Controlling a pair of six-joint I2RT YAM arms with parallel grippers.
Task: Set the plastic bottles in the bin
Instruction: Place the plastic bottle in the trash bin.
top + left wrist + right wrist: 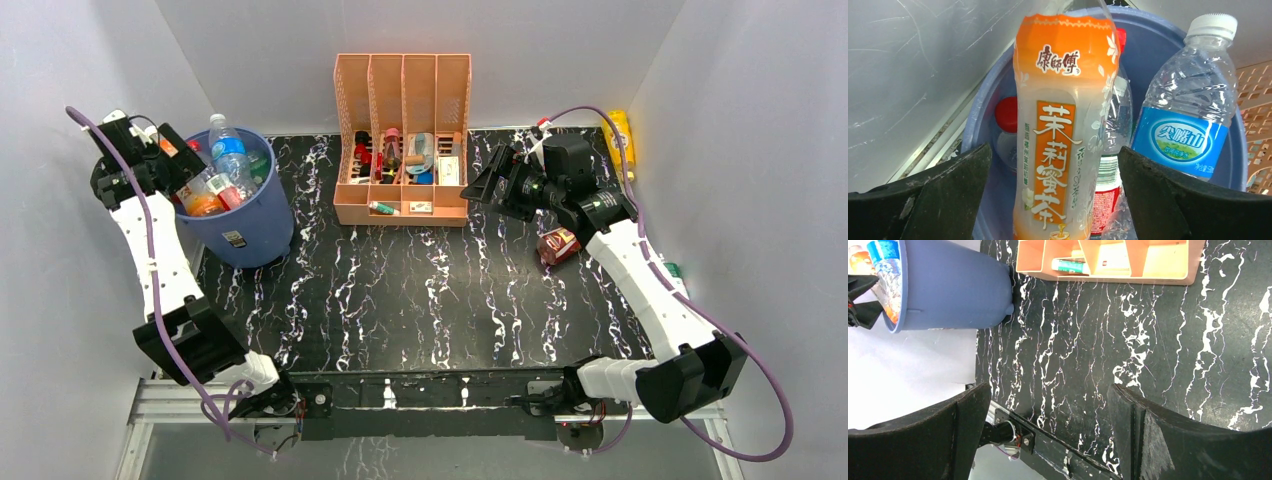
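My left gripper (1054, 151) stands wide at the bin (1143, 45). The orange tea bottle (1063, 100) is upright between its jaws, touching neither, down among other bottles inside. My right gripper (1048, 390) is wide too, with nothing in it. A dark red snack packet lies on the table just beside it (a yellow snack bag sits by the far wall). I'd judge it light and thin, though I can't tell if it's empty. I'd pinch gently across the middle, since a soft packet slips and crumples.
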